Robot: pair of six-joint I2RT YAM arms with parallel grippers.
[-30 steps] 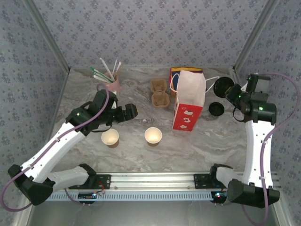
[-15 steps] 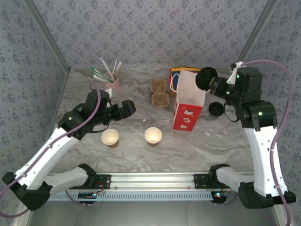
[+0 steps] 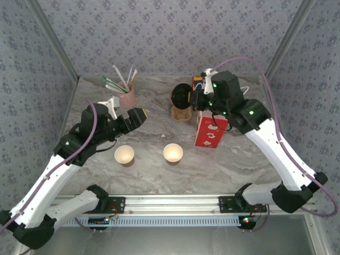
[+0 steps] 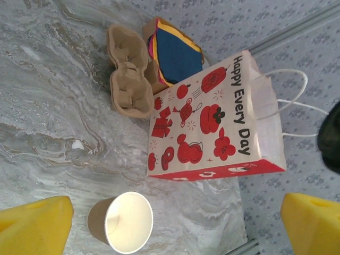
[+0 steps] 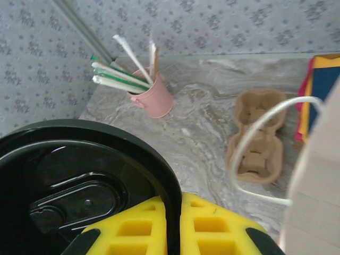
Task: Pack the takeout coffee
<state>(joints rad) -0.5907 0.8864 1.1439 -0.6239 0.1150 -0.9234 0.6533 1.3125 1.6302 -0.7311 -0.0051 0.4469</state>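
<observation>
The takeout coffee is out of view. My right gripper (image 3: 191, 99) (image 5: 174, 220) is shut on the rim of a round black plastic lid (image 3: 182, 97) (image 5: 79, 180), held on edge in the air over the cardboard cup carrier (image 3: 180, 112), just left of the paper gift bag (image 3: 212, 114). Two lidless paper cups with cream insides (image 3: 124, 155) (image 3: 173, 152) stand on the near table. My left gripper (image 3: 138, 116) (image 4: 175, 218) hangs open above the table, left of the carrier, with nothing between its yellow fingers (image 4: 34, 226). One lidless cup (image 4: 121, 222) lies below it.
A pink bucket of straws (image 3: 126, 95) (image 5: 154, 98) stands at the back left. The red-and-white bag (image 4: 212, 133) stands upright with its white handle (image 5: 255, 154) up. Coloured sheets (image 4: 172, 50) lie behind it, next to the carrier (image 4: 127, 79) (image 5: 257, 135). Patterned walls close three sides.
My right arm has swung left with the black lid, from the far right to over the carrier. My left arm has risen a little, still open.
</observation>
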